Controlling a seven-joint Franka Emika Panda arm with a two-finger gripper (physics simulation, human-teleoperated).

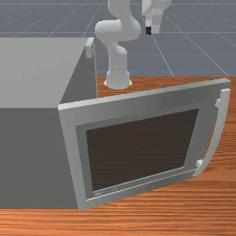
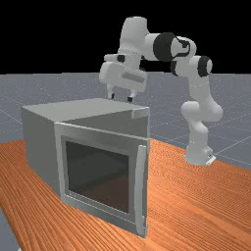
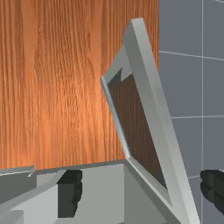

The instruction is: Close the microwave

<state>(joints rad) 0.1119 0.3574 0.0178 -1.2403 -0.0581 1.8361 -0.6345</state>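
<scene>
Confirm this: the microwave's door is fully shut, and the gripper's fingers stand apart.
Wrong about the door: it stands open, swung out from the microwave's body, as the front view shows. The gripper does have its fingers apart.

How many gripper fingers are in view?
2, standing apart: one finger toward the far view's left, the other finger toward the far view's right.

- Your arm (image 2: 202, 93): white, rounded segments.
- Your joint collars (image 2: 165, 47): black, broad.
- Your hand housing (image 2: 112, 72): white, grey elongated inset.
- Your fingertips (image 2: 130, 99): black, blocky.
</scene>
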